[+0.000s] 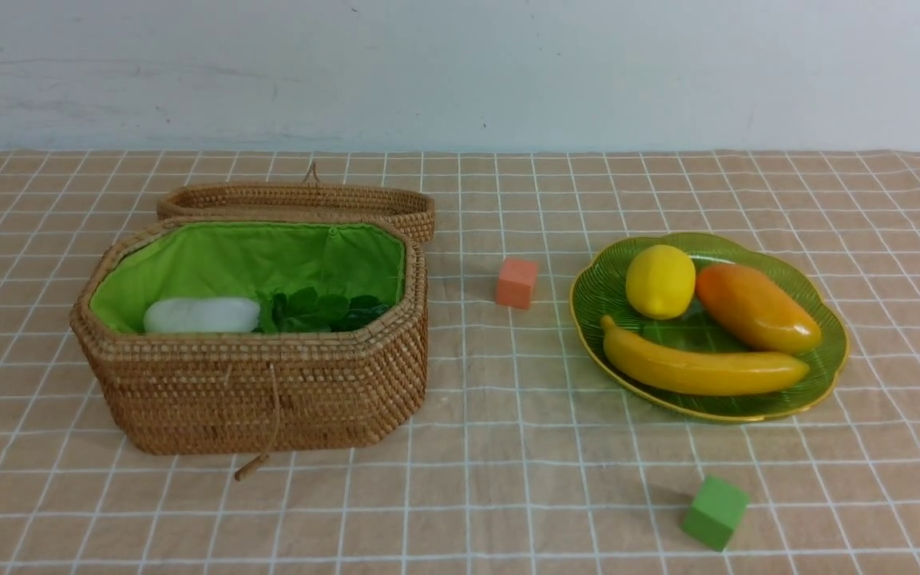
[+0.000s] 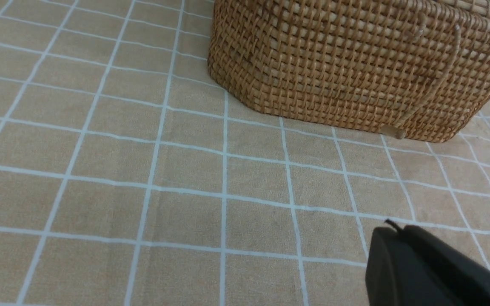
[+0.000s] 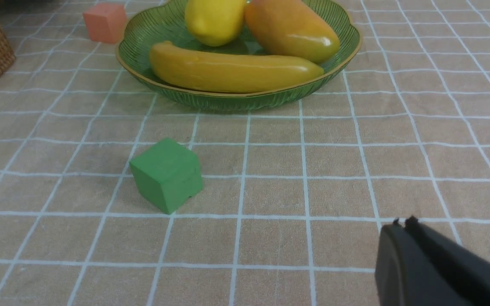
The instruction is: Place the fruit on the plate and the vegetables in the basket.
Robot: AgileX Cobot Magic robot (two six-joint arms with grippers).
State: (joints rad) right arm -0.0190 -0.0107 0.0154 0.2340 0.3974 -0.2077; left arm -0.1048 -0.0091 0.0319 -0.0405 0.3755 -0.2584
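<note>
Fruit (image 1: 699, 319) seen on plate (image 1: 827, 375) at 3 o'clock | vegetables (image 1: 268, 314) in basket (image 1: 268, 391) at 9 | both jaws closed, empty | sorting judged done; arms best kept clear.

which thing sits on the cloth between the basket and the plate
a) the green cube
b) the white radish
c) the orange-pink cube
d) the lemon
c: the orange-pink cube stands on the cloth between the basket and the plate. The green cube lies nearer the camera, the lemon is on the plate, and the white radish is in the basket.
</note>
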